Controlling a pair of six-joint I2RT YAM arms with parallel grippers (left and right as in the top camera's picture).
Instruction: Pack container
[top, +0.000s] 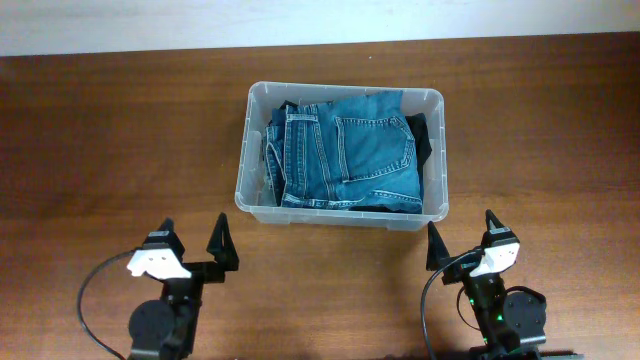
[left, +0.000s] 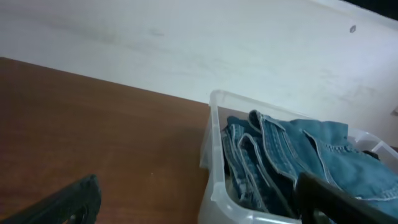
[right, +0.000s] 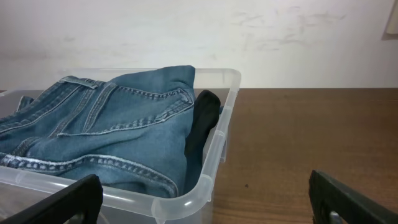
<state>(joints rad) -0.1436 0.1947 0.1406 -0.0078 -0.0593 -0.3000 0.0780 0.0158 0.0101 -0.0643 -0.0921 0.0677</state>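
The container, a clear plastic tub with rounded corners and a thick rim, stands on the brown wooden desk about midway between the left and right edges and closer to the far edge than to the near one. Its long sides run parallel to the far edge. Inside it lie folded blue jeans, which fill most of the tub. A back pocket faces up, and the folds are stacked against the left wall. A dark garment is tucked between the jeans and the right wall; in the right wrist view it shows as a black fold pressed to the tub's side. The jeans rise a little above the rim. Both arms sit by the near edge, close to the tub. The left hand is toward the near left corner, released, fingers spread wide, grasping nothing. The right hand is toward the near right corner, likewise released and empty. A pale wall rises behind the far edge.
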